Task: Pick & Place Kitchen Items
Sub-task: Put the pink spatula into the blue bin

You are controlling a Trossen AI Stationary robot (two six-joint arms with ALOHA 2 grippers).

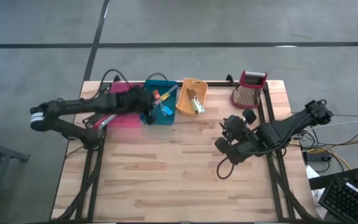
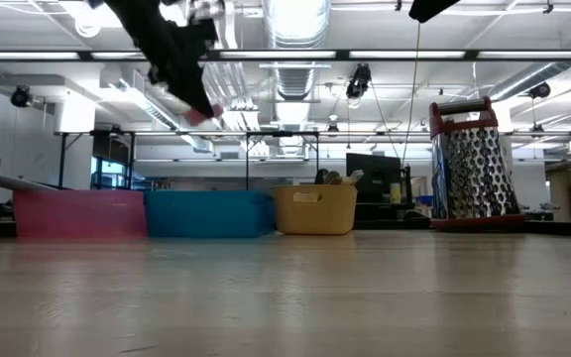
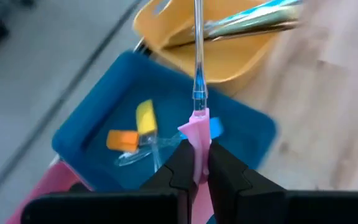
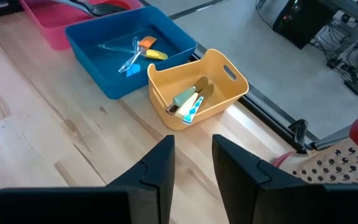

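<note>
From above, the left gripper [image 1: 146, 107] hung over the blue bin [image 1: 161, 118] at the table's 11 o'clock, while the right gripper [image 1: 229, 134] waited at 3 o'clock. In the left wrist view, its fingers were clamped on a pink-headed tool [image 3: 197, 134] above that bin. The right wrist view showed the right fingers [image 4: 160, 163] parted and empty.

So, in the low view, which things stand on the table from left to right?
Pink bin → blue bin → yellow-orange bin → box grater. The left hand hangs above the boundary of the pink and blue bins, shut on a pink-headed tool.
</note>
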